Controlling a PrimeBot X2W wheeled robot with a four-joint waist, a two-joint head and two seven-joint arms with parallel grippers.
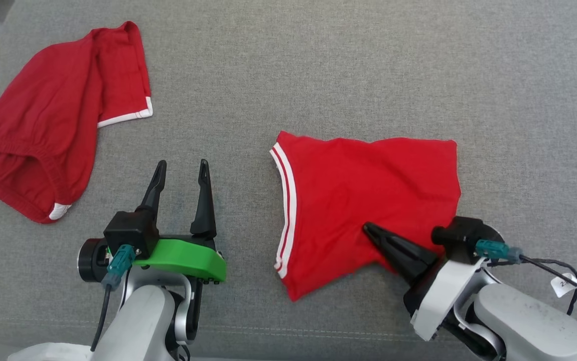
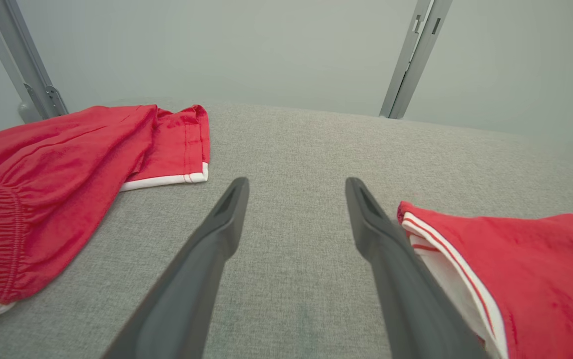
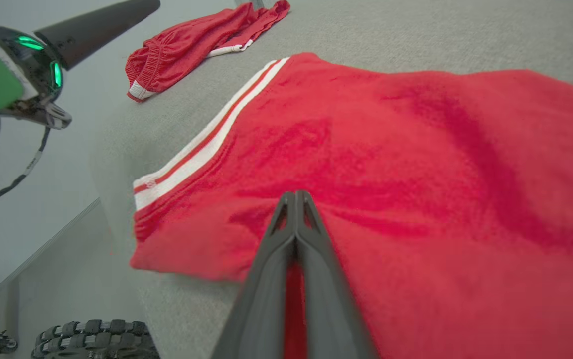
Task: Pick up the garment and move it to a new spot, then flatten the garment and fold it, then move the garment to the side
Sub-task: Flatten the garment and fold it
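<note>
Right pincer [image 3: 295, 196] closed over garment [image 3: 416, 174], tyre [image 3: 92, 339] below

The garment [image 1: 374, 195] is red with white hem stripes; the second garment [image 1: 42, 125] is red, white-trimmed; the cushion [image 1: 348, 65] beneath is speckled grey.

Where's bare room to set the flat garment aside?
Free: the broad far strip of surface beyond the flat garment, right of the crumpled garment, and the right edge. Crowded: the gap between garments, where the open left hand hovers, and the near edge, where the shut right hand sits over the flat garment.
</note>
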